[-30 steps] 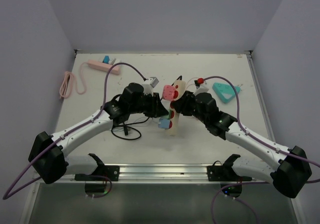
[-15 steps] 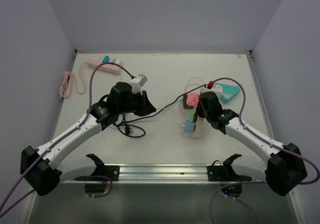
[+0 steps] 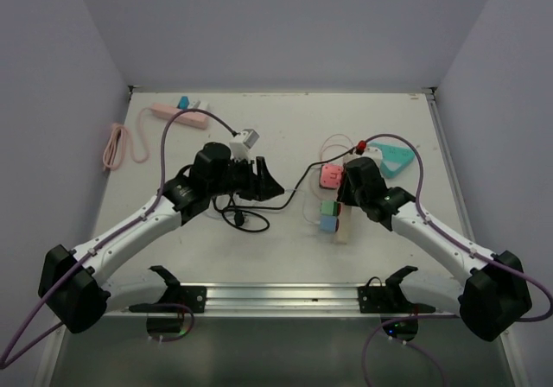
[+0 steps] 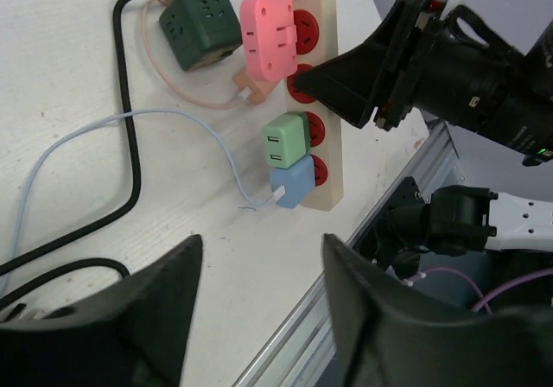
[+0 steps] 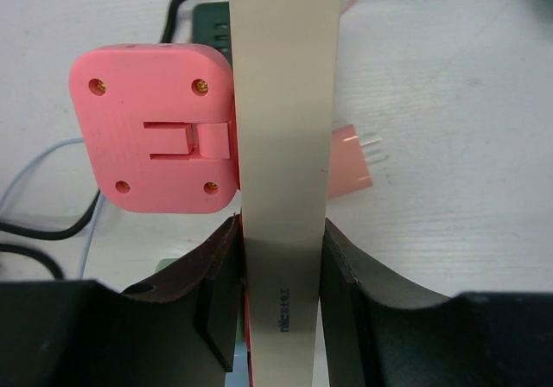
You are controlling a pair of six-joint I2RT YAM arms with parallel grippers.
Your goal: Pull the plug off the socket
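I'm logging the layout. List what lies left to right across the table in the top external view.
pink coiled cable → pink power strip → left tool → pink plug → teal wedge. The right tool, clamped on the socket strip, overlaps the plug: left out.

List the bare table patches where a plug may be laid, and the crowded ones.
Bare: far middle between pink power strip and teal object; near middle along the metal rail. Crowded: around beige socket strip and black cable.
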